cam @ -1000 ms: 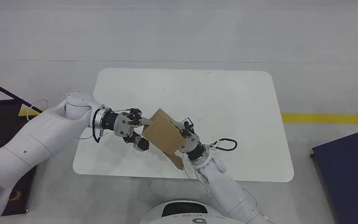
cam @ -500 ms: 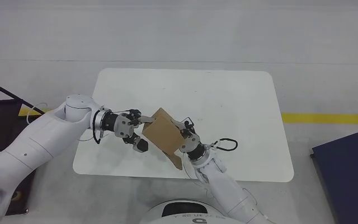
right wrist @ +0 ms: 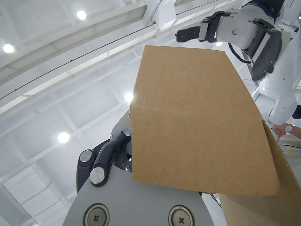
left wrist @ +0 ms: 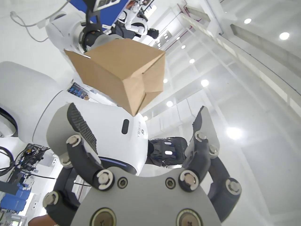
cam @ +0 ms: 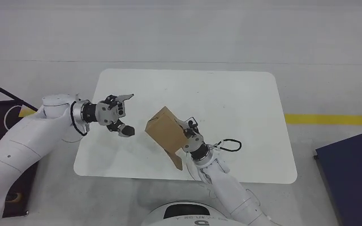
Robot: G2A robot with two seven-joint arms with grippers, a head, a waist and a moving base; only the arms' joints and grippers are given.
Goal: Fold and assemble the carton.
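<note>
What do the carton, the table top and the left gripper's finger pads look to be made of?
Carton: plain brown cardboard, matte, with sharp fold creases and thin raw edges. Table: smooth white top, probably laminate or painted board; cannot tell which. Pads of the left gripper: dark, ribbed, likely rubber.

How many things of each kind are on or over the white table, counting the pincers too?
brown carton: 1
pincers: 2, left pincer and right pincer
white table: 1
Total: 4
</note>
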